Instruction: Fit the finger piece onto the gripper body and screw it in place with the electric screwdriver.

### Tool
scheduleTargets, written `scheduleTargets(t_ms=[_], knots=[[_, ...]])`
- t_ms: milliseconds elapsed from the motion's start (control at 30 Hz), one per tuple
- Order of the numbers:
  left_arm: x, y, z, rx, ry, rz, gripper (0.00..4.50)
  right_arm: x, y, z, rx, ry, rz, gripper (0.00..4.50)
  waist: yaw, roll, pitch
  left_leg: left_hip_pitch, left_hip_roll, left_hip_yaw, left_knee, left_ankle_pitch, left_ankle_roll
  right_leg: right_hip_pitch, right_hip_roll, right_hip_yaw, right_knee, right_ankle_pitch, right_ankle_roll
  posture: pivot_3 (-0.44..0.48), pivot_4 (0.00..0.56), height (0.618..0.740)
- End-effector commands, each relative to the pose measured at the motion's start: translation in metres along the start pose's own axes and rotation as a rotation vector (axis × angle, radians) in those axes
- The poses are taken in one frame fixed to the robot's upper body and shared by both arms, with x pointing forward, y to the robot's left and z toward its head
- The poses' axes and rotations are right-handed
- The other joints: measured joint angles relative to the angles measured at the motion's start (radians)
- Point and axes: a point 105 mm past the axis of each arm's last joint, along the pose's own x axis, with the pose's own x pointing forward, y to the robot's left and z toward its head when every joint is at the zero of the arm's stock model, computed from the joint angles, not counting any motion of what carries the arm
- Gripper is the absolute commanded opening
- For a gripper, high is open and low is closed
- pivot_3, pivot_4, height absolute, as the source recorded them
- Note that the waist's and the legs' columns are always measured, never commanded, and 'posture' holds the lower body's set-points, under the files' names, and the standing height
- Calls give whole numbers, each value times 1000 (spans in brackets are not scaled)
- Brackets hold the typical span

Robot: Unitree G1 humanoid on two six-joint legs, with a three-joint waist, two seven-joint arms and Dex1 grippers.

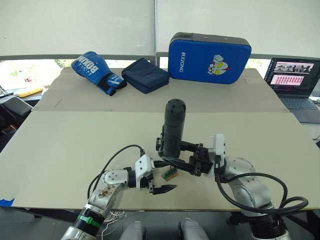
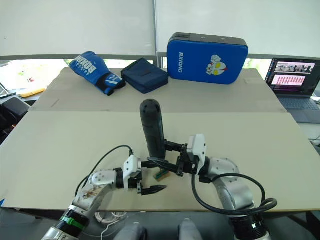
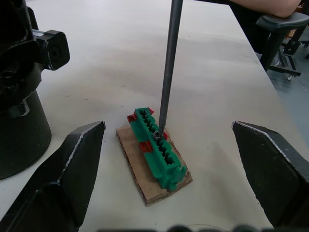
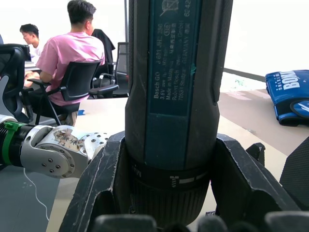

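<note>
Nearest the robot, the left end effector (image 1: 159, 189) is hovering low over the pale beige surface (image 1: 75, 145) with its two black fingers spread wide and gripping nothing. Just beyond it, the small green ribbed block on its tan cardboard backing (image 3: 157, 150) is lying flat on the surface, and the thin metal bit (image 3: 167, 67) of the long dark grey-black cylindrical electric screwdriver (image 1: 173, 131) is pressing down into one of the block's pockets, apparently picking up a screw. The right end effector (image 1: 192, 161) is clamping the screwdriver's lower barrel and holding it upright. Beside the block, seen from the left wrist, a black shape with a round dark lower part is showing; what it belongs to, and whether a black wedge-shaped finger piece is on it, cannot be told. As a judgement, the task is standing at an early-to-middle stage: the tool is in hand, while the driving of the screw is remaining. Farther back, a blue boxing glove (image 1: 95, 71), a navy pouch (image 1: 145, 75) and a blue strike pad (image 1: 209, 58) are lying idle.
</note>
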Motion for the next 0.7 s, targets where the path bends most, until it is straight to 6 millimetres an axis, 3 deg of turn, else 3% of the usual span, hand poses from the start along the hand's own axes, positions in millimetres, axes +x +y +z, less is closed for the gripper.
scheduleTargets(t_ms=[33,700], knots=[[-4,-2,-18,-60,48,20,4450,1,-1,10,-45,-35,-1,1922,0,0,0,0,0,0,0,0,0,0,0,0,0,0,0,0,150,740],[-5,-2,-17,-62,48,25,4450,-1,0,0,-40,11,-4,1922,0,0,0,1,0,0,0,0,0,0,0,0,0,0,0,0,150,740]])
